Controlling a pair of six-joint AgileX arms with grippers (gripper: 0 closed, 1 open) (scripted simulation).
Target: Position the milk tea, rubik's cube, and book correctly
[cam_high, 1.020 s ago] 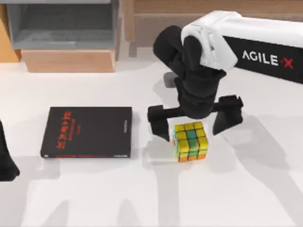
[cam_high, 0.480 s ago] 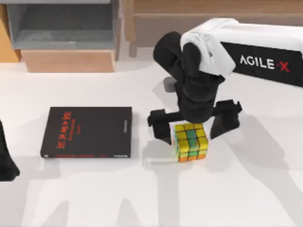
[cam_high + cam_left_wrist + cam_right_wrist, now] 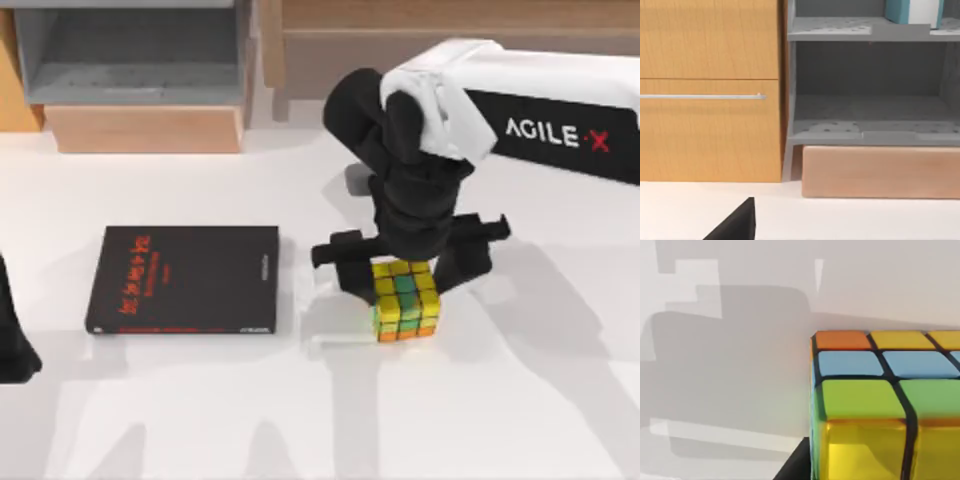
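While the left gripper [image 3: 15, 345] sits parked at the desk's [image 3: 520, 400] nine o'clock edge, jaws not discernible, the right gripper [image 3: 405, 262] straddles the rubik's cube [image 3: 405, 298] near centre, jaws closed on its sides. The book [image 3: 185, 279] lies flat at the cube's nine o'clock, long axis running three-to-nine.

White boxy right arm link [image 3: 540, 75] with black panel, white "AGILE·X" lettering, red X, matte black two-finger claw [image 3: 405, 268]
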